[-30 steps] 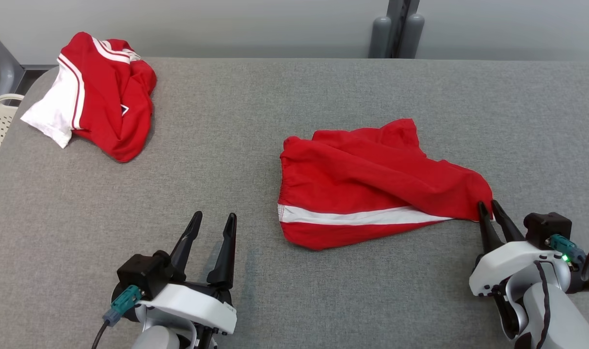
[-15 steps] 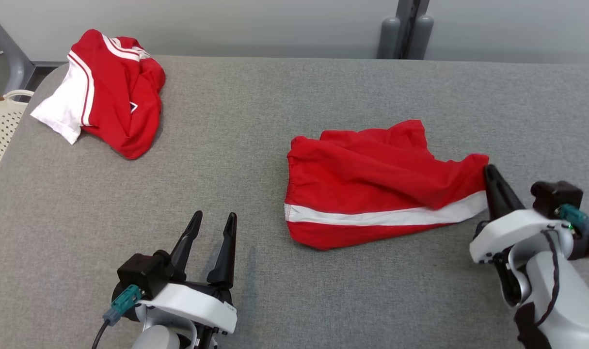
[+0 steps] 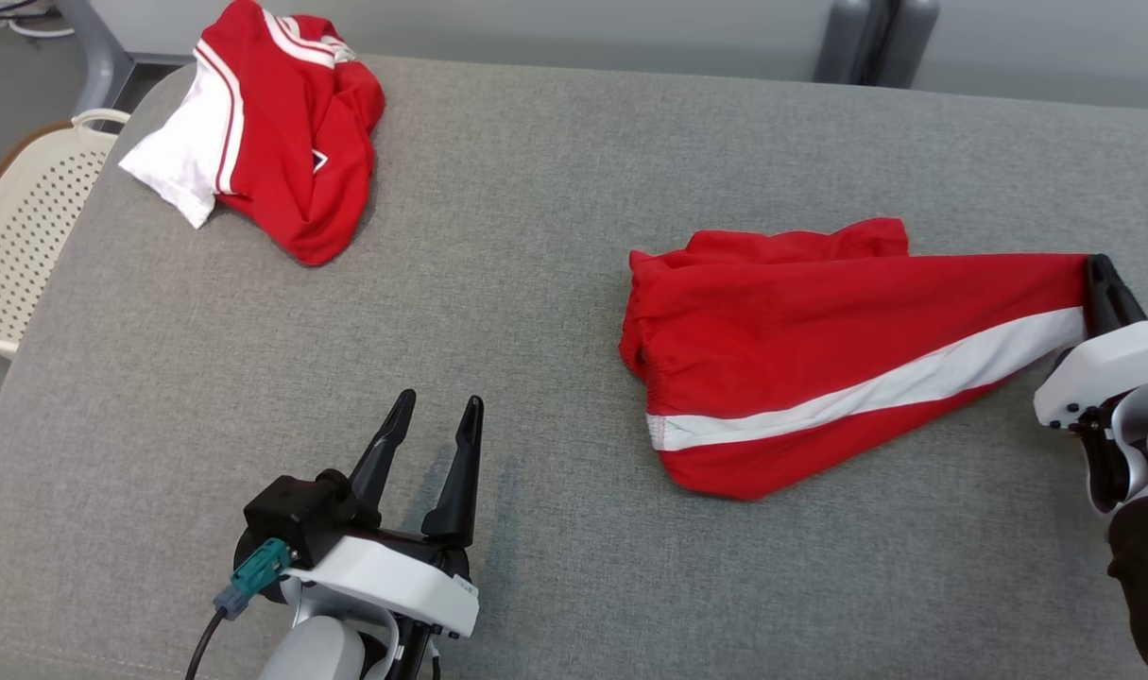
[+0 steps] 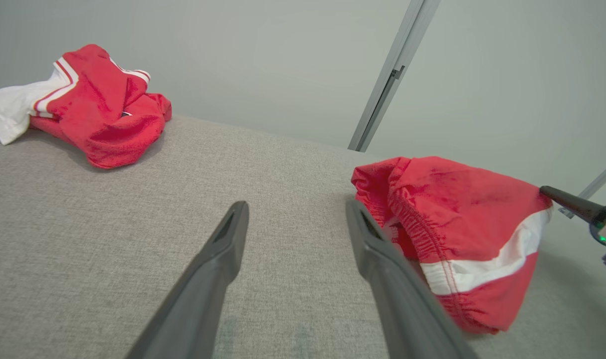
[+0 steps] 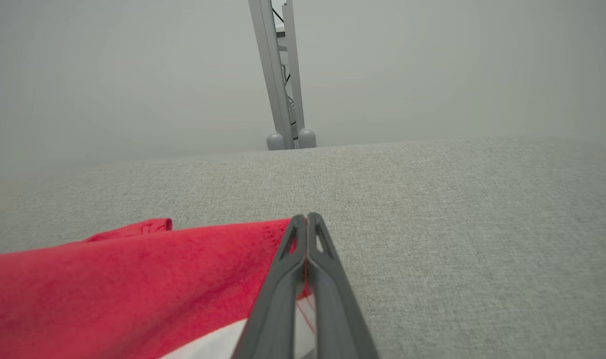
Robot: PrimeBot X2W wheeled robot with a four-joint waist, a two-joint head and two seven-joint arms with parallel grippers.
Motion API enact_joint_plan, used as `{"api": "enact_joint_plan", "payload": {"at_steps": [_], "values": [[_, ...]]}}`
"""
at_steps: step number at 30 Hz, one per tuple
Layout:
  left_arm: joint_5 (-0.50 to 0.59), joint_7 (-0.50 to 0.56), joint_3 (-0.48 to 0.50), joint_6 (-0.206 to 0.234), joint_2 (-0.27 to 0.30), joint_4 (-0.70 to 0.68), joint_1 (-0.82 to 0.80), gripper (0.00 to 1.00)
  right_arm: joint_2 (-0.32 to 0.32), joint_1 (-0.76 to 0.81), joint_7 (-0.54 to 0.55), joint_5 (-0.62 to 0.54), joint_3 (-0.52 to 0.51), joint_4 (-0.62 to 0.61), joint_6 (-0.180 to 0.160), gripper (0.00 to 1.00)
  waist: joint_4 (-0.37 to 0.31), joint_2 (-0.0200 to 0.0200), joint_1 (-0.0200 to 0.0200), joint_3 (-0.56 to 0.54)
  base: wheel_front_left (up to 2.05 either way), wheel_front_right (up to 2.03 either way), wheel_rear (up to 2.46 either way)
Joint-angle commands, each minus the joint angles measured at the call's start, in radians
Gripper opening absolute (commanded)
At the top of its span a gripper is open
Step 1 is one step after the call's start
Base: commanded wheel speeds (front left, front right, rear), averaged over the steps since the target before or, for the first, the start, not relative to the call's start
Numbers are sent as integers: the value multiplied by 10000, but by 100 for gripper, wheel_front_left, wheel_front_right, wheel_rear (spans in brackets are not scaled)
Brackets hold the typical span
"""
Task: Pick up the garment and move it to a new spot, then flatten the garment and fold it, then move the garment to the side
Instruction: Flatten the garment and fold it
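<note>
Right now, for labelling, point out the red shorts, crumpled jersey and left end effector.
red shorts [image 3: 819, 312]: head view, above the stripe
crumpled jersey [image 3: 290, 161]: head view, red middle
left end effector [image 3: 439, 401]: head view, between fingertips

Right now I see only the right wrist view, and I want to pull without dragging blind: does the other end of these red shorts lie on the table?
Observer: Yes. The shorts run from the right gripper, jaws shut on one corner, to the waistband end, which rests on the table.
Operator: Where is the left gripper?
Observer: The left gripper is at the near side, left of the shorts and apart from them, jaws open.
Operator: Anything else on the table?
Observer: A second red and white garment lies crumpled at the far left corner.
</note>
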Motion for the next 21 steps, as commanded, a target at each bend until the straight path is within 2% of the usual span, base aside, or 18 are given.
{"api": "enact_joint_plan", "payload": {"at_steps": [1,2,3,4,5,13,21], "values": [[-91,-2,5,-16,28,-57,-148,100,-124,-184,-53,-112,-132,98,17,0,126,0,0,122,0,0,0],[-85,-2,5,-2,30,-71,-144,100,-137,-233,-53,-150,-255,96,17,19,141,0,0,141,0,0,0],[-83,-2,13,14,28,-84,-132,100,-122,-242,-53,-208,-351,54,17,42,142,0,0,150,0,0,0],[-81,-2,28,34,28,-99,-111,100,-87,-221,-53,-274,-443,-10,17,90,128,0,0,151,0,0,0],[-81,-2,48,50,28,-111,-84,100,-47,-166,-53,-338,-504,-72,17,100,94,0,0,143,0,0,0],[-60,-2,-4,-23,28,-162,28,100,259,496,-53,-595,-377,-1112,17,100,-428,0,0,-87,0,0,0],[23,-2,-62,-23,33,-350,334,100,603,2213,-53,-738,-174,-3635,17,100,-1134,0,0,-525,0,0,0]]}}
